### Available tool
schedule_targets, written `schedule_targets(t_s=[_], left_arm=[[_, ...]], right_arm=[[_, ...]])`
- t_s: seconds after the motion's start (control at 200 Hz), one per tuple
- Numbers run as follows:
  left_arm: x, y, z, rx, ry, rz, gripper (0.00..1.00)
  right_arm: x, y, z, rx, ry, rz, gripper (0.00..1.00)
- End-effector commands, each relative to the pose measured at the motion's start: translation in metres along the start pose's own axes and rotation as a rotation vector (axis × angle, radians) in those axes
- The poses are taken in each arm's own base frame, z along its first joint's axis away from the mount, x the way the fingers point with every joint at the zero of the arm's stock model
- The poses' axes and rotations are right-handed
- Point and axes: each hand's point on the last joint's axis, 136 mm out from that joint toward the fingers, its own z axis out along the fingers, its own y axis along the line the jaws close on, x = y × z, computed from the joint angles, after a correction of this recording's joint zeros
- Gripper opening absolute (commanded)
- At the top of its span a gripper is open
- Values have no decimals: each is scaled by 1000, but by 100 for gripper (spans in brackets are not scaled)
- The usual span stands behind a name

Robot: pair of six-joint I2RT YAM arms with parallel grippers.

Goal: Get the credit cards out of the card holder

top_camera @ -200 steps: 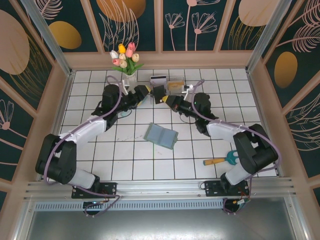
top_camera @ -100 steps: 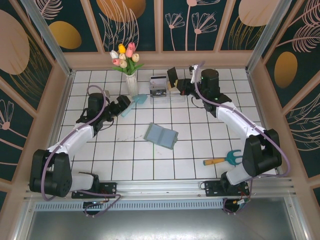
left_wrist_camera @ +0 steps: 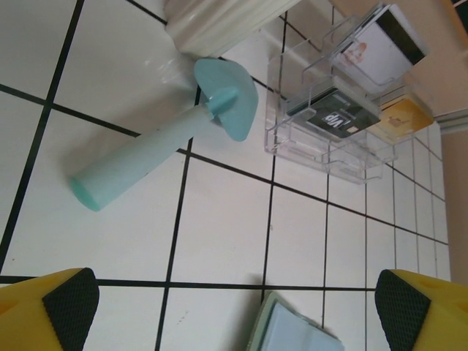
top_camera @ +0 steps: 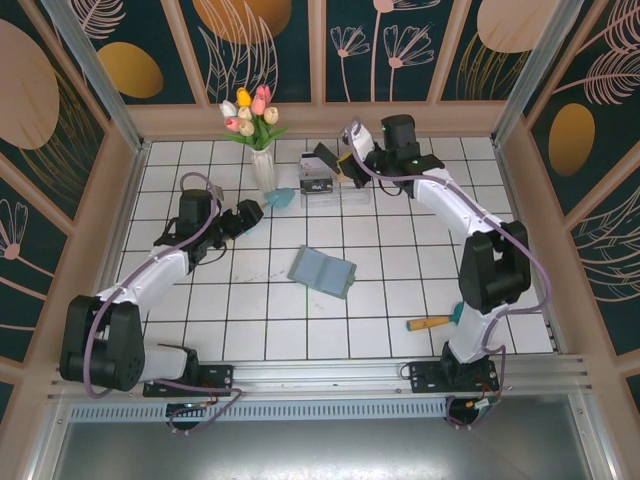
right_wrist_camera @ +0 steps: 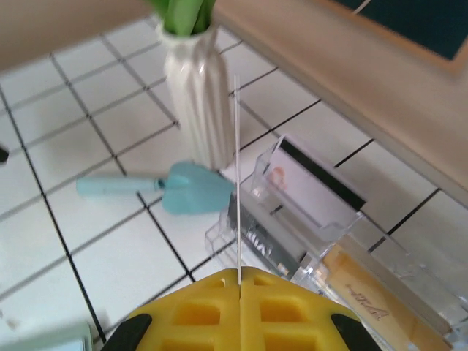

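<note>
The right gripper (right_wrist_camera: 240, 278) is pinching a card (right_wrist_camera: 238, 183) edge-on between fingers pressed together, above the clear box (right_wrist_camera: 307, 219) at upper centre, probably so it can slide into a slot. The left gripper (left_wrist_camera: 235, 301) is hanging spread wide, empty. The wallet (top_camera: 322, 270) is lying unfolded at centre.

Tiled table (top_camera: 400, 300) bears vase (top_camera: 262, 168), clear box (top_camera: 318, 187), scoop (top_camera: 279, 198), card holder (top_camera: 323, 271), wooden-handled implement (top_camera: 432, 322).
</note>
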Motion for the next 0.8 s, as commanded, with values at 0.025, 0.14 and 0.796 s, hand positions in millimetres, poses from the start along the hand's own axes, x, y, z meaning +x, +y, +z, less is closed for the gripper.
schedule_targets(t_s=[0.025, 0.14, 0.796], left_arm=[[-3, 4, 5, -27, 20, 27, 99], [-3, 3, 9, -28, 36, 22, 98], [21, 16, 30, -29, 160, -2, 99]], right_arm=[[11, 21, 10, -138, 46, -283, 0], [26, 25, 27, -185, 117, -432, 0], [66, -8, 98, -240, 237, -711, 0]])
